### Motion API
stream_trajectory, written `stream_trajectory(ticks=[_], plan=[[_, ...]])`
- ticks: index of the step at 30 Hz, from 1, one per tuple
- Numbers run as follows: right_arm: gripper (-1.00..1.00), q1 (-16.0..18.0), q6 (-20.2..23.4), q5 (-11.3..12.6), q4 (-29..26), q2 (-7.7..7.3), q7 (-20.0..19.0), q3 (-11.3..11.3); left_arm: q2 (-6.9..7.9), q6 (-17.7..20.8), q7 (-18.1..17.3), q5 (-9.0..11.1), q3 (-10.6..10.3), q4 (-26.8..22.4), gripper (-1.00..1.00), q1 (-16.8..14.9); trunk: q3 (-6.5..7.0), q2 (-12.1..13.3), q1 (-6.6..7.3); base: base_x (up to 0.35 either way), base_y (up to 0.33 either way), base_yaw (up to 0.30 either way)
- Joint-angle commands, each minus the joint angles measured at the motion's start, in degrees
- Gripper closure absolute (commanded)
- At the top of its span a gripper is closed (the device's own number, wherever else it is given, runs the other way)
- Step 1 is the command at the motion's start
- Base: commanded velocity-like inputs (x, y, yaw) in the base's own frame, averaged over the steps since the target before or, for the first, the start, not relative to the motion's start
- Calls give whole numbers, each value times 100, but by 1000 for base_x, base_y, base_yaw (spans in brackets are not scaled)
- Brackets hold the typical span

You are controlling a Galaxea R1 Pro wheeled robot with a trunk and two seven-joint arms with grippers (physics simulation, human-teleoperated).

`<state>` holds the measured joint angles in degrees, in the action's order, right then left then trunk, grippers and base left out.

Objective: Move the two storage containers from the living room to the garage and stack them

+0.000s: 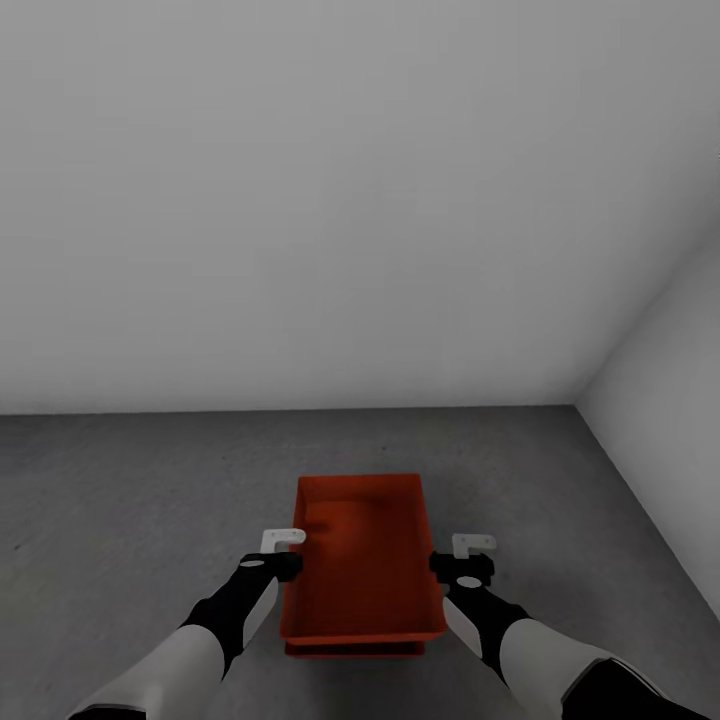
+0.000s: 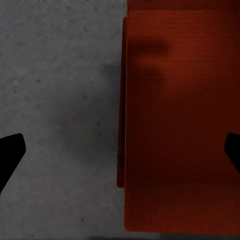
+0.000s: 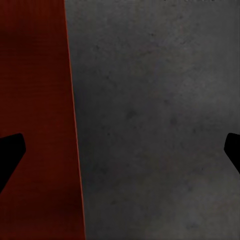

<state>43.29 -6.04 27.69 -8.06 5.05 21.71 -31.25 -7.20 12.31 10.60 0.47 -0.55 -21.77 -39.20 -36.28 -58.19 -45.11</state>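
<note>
Containers stacked on garage floor, near white wall corner.
Top storage container (image 1: 365, 555) nested on lower one (image 1: 352, 649), on concrete floor (image 1: 130, 500); left gripper (image 1: 283, 553) and right gripper (image 1: 462, 558) spread wide, flanking bin, clamping nothing.

Both end effectors (image 1: 283, 552) (image 1: 462, 558) wide open, lowered

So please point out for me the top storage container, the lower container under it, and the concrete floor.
top storage container (image 1: 365, 560): head view, on its inner bottom.
lower container (image 1: 350, 649): head view, on the thin strip of its near edge under the top one.
floor (image 1: 130, 500): head view, on bare concrete at the left.
</note>
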Motion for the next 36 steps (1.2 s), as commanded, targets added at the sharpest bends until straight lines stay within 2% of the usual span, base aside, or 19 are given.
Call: stream_trajectory(ticks=[1,12,36], plan=[[-100,4,-28,58,3,-1,18,-42,-1,34,22,6,-7,-11,-100,0,-4,-3,0,0,0,0],[-100,4,-25,55,6,5,18,-39,-1,44,17,13,-7,-13,-100,0,36,-3,0,-15,0,0],[-100,4,-20,54,6,-4,18,-39,-1,85,10,23,-7,-12,-100,0,38,-3,0,-335,0,0]])
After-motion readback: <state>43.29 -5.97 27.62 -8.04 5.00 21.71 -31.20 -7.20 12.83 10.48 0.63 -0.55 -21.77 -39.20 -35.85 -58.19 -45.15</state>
